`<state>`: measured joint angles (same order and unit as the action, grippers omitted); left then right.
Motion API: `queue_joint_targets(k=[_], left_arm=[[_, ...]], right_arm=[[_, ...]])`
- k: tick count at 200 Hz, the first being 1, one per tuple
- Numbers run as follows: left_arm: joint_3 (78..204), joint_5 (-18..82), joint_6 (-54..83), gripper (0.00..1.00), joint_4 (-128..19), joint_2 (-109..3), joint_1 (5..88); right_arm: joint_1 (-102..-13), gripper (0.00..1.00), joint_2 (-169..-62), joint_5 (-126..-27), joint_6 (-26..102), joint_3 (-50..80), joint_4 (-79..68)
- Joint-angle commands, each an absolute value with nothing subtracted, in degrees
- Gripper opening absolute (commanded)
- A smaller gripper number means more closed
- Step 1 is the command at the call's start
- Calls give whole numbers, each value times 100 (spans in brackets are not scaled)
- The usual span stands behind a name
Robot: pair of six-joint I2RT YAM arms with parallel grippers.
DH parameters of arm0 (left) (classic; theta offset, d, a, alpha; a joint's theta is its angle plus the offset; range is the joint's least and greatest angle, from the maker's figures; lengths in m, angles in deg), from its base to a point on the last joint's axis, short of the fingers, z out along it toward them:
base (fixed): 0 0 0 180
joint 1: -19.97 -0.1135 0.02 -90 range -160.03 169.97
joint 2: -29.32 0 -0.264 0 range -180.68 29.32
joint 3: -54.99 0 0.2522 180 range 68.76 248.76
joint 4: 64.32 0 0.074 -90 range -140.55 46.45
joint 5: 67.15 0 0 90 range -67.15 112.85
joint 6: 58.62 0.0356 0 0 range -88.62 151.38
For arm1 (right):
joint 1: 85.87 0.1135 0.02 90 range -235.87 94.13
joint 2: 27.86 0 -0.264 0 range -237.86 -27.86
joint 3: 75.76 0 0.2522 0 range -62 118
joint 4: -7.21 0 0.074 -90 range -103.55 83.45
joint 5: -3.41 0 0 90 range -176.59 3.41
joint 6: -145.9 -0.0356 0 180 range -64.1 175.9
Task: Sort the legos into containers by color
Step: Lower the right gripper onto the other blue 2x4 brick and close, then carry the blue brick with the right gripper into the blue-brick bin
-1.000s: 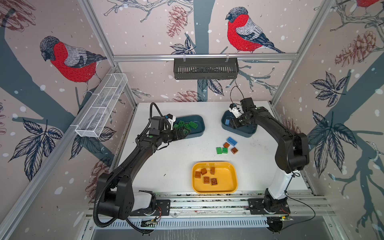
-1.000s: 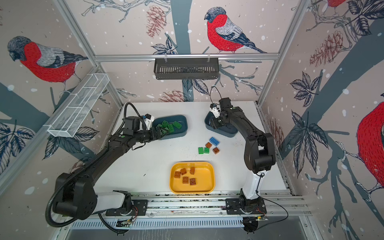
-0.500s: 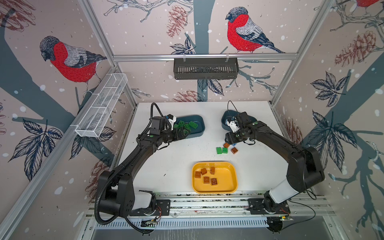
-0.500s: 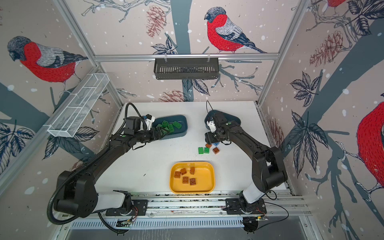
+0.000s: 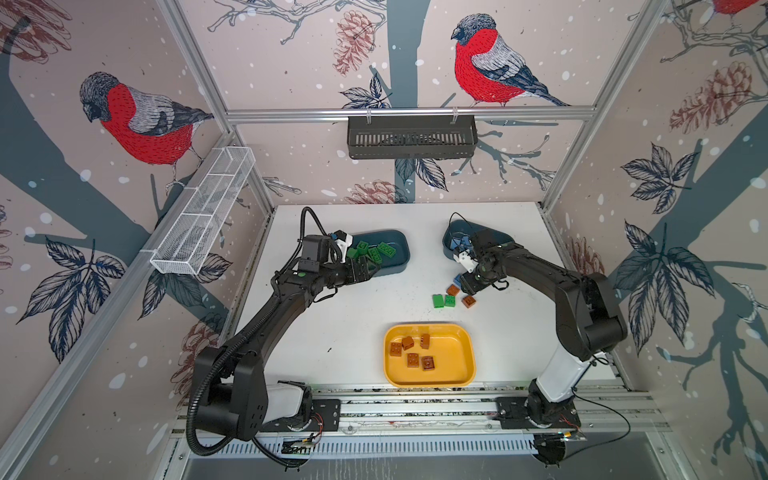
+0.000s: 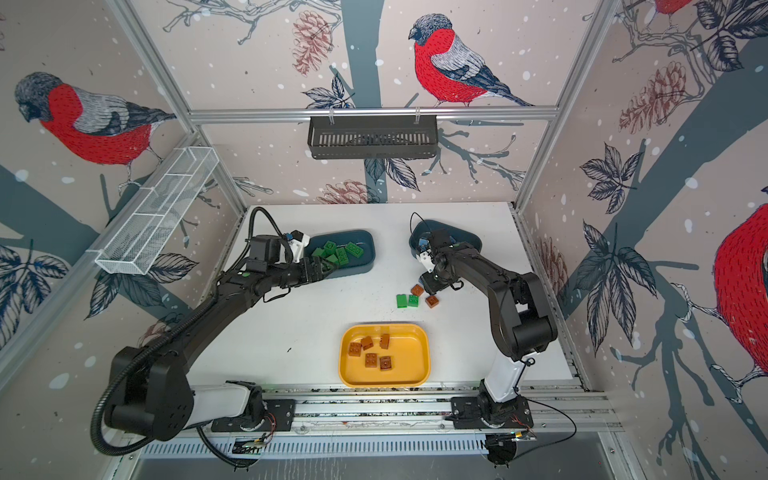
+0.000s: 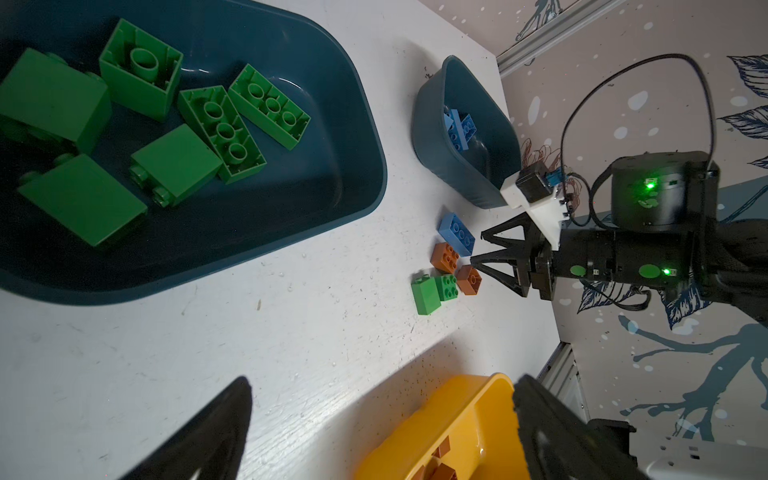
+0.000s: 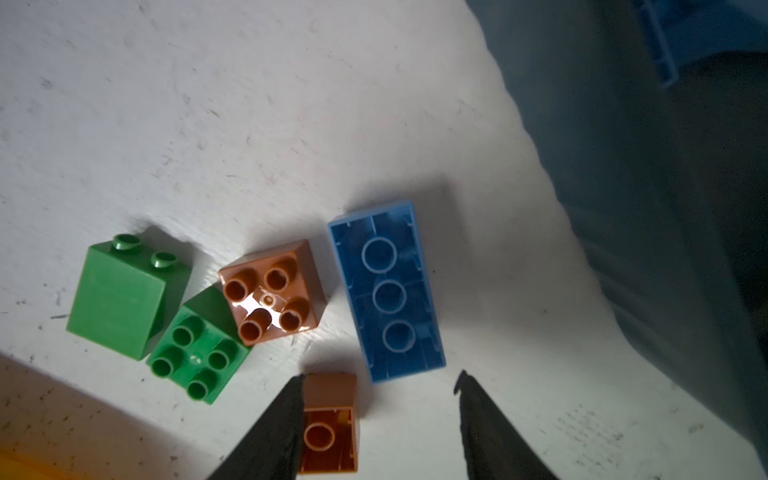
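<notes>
The left teal tub (image 5: 401, 257) holds several green legos (image 5: 374, 251). My left gripper (image 5: 365, 268) stands open and empty at that tub's near rim. The right teal tub (image 5: 453, 226) holds light blue legos (image 7: 457, 124). Loose legos lie on the white table between the tubs and the yellow tray (image 5: 469, 353): two green (image 8: 120, 295), two brown (image 8: 270, 291) and one oblong blue (image 8: 386, 291). My right gripper (image 8: 380, 399) hangs open just above them. One finger (image 8: 286, 415) is against a brown lego lying upside down, and the blue lego's end is just ahead. The tray holds several brown legos (image 5: 411, 353).
A black slotted basket (image 5: 411, 137) hangs on the back wall. A white wire rack (image 5: 203, 216) is fixed to the left wall. The arm bases sit on a rail (image 5: 415, 411) along the table's front edge.
My right gripper has come away from the right teal tub and moved down and forward to the loose legos. The left arm has not moved.
</notes>
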<state>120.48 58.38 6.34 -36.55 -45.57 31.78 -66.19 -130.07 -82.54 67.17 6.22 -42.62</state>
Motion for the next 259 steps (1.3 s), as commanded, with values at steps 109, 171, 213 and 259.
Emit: queue_joint_targets(k=[109, 171, 213, 259], left_arm=[[11963, 6150, 392, 97, -4133, -4445, 3192], [11958, 6395, -14, 97, -4833, -4465, 3279], [12203, 6408, -84, 97, -4959, -4709, 3477], [12320, 6324, -57, 97, -4893, -4766, 3535]], right_arm=[[-6643, 29, -13678, -8094, 7290, 1173, -4086], [-7007, 29, -12638, -8067, 6840, 1692, -4424], [-7685, 32, -13251, -8474, 6961, 2523, -4706], [-8069, 34, -13961, -8667, 7235, 2833, -4574]])
